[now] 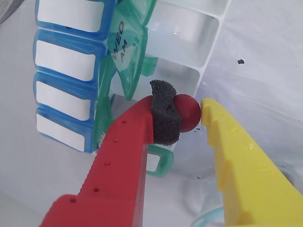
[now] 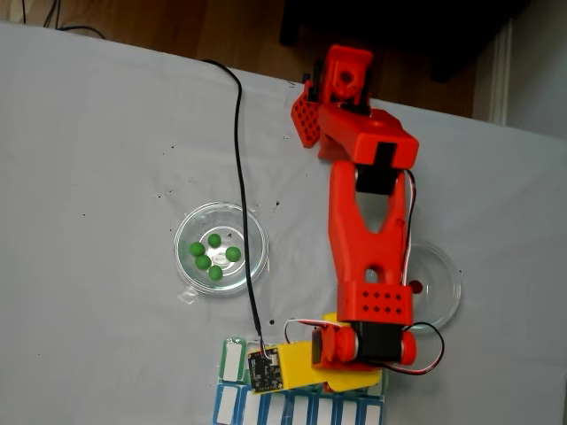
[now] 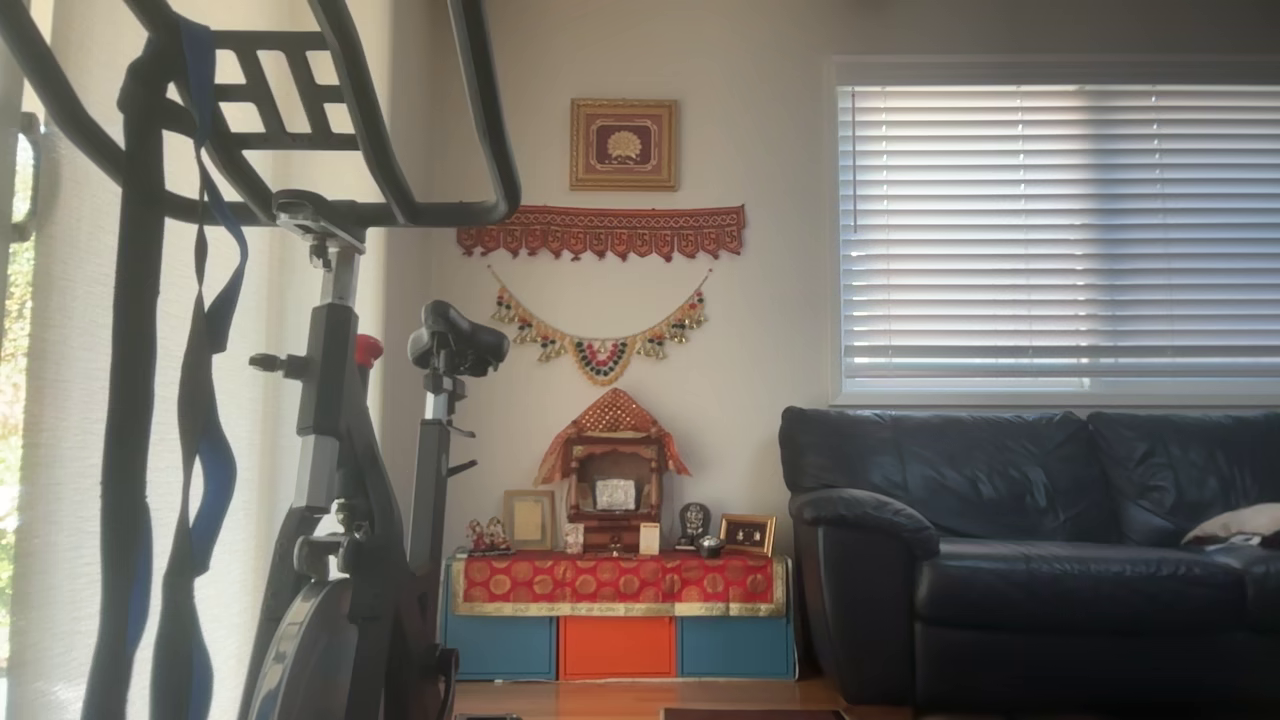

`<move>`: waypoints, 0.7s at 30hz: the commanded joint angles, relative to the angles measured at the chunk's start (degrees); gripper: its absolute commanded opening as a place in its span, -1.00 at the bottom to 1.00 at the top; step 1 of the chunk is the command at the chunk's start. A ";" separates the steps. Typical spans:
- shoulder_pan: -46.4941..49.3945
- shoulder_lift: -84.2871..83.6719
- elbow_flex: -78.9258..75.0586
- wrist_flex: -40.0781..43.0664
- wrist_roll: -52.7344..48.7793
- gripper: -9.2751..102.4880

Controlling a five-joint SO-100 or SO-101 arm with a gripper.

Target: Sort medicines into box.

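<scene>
Centre-frame in the wrist view, the gripper (image 1: 189, 113) pinches a dark red pill (image 1: 187, 112) just below the pill organizer's (image 1: 210, 45) open white compartment, toward the upper middle.

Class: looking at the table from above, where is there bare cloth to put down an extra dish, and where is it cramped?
Free: the cloth left of the dish of green pills. Cramped: near the pill box, under the arm.
</scene>
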State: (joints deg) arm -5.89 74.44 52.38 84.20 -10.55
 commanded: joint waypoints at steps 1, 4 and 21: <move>-1.41 0.44 -7.03 -0.35 -0.44 -0.82; -1.41 -1.58 -9.67 -0.35 0.00 -0.82; -1.41 -7.56 -19.16 3.60 0.35 -0.76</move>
State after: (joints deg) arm -6.42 64.60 39.46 87.10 -10.37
